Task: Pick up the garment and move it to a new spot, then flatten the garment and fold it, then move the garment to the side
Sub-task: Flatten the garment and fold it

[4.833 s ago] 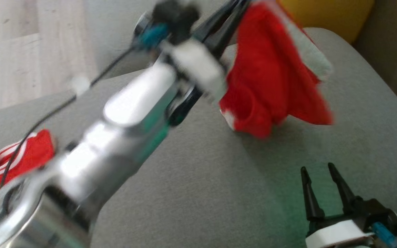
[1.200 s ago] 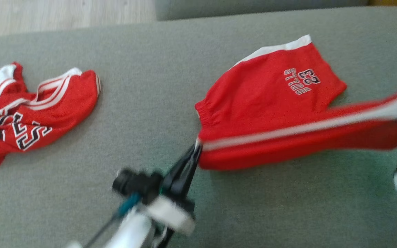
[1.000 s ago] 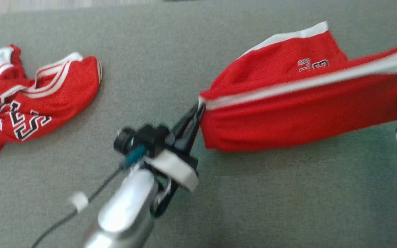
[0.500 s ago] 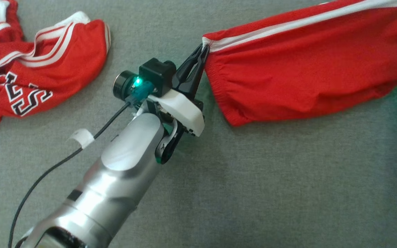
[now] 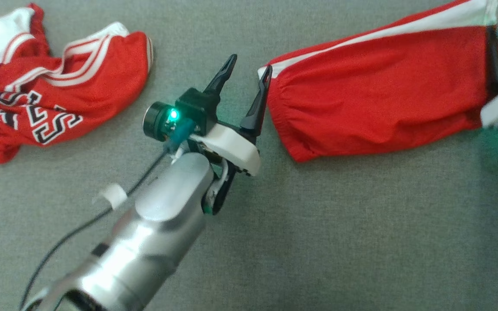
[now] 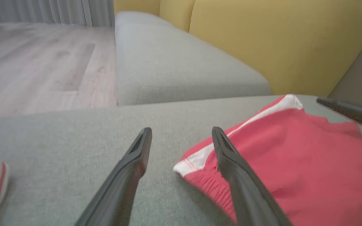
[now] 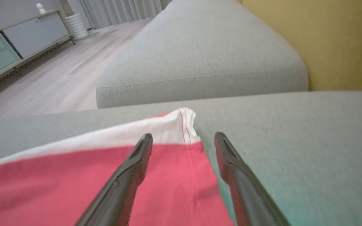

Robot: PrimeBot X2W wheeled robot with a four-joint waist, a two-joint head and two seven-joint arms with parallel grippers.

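My left gripper (image 5: pixel 250 62) is spread open just beside the elastic waistband corner of the red shorts (image 5: pixel 374 103), and the right gripper (image 7: pixel 183 135) is open too, fingers over the white-striped hem corner at the far end. The shorts lie stretched out on the grey cushion (image 5: pixel 318 237), thin, floppy and light I reckon, so I'd pinch corners or seams, not mid-fabric. Crumpled red jersey (image 5: pixel 59 95) sits well apart on my left.

Wide bare cushion (image 5: pixel 339 237) on the near side of the shorts (image 5: pixel 374 112), open for passing. The bare gap between shorts and jersey (image 5: pixel 59 103) is partly blocked by the left gripper (image 5: pixel 251 61), fingers spread just beside the shorts' corner. Yellow backrest (image 6: pixel 278 47) walls off only the far right.
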